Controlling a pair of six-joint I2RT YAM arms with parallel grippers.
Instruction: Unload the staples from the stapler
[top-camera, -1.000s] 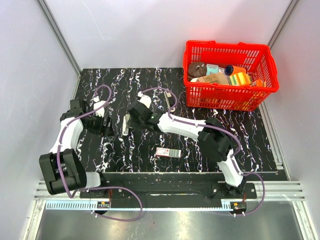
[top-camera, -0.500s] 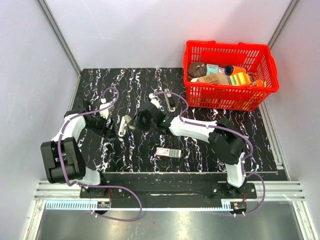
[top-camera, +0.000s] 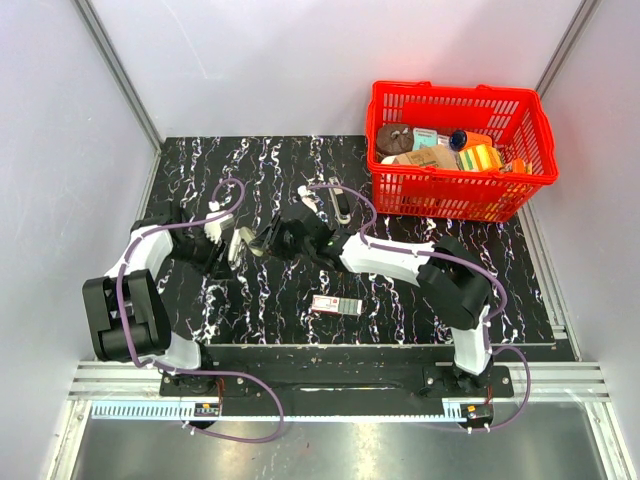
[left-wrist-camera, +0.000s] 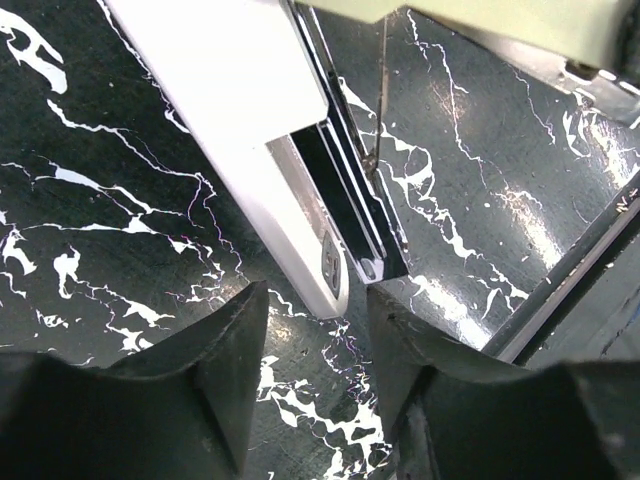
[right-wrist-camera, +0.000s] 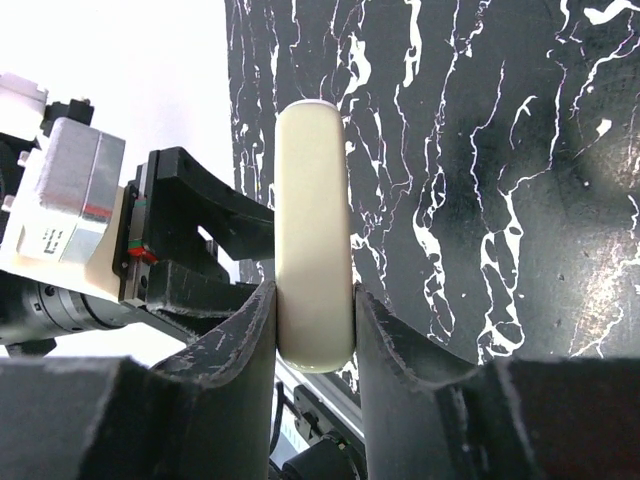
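The stapler (top-camera: 241, 244), pale cream outside with a black and silver metal channel, is held just above the mat between the two arms. My right gripper (right-wrist-camera: 315, 320) is shut on the stapler's cream body (right-wrist-camera: 314, 240) and grips it by both sides. In the left wrist view the stapler (left-wrist-camera: 262, 150) points at me, its magazine channel (left-wrist-camera: 340, 200) showing open along one side. My left gripper (left-wrist-camera: 315, 370) is open and empty. The stapler's end sits just ahead of the gap between its fingers (left-wrist-camera: 225, 365). The left gripper also shows in the right wrist view (right-wrist-camera: 190, 250).
A small red and white box (top-camera: 335, 305) lies on the black marbled mat (top-camera: 420, 300) near the front. A small black and silver object (top-camera: 341, 203) lies behind the right arm. A red basket (top-camera: 530, 125) full of items stands at the back right.
My left gripper has moved right, up to the stapler's end. My right gripper has carried the stapler slightly left toward it.
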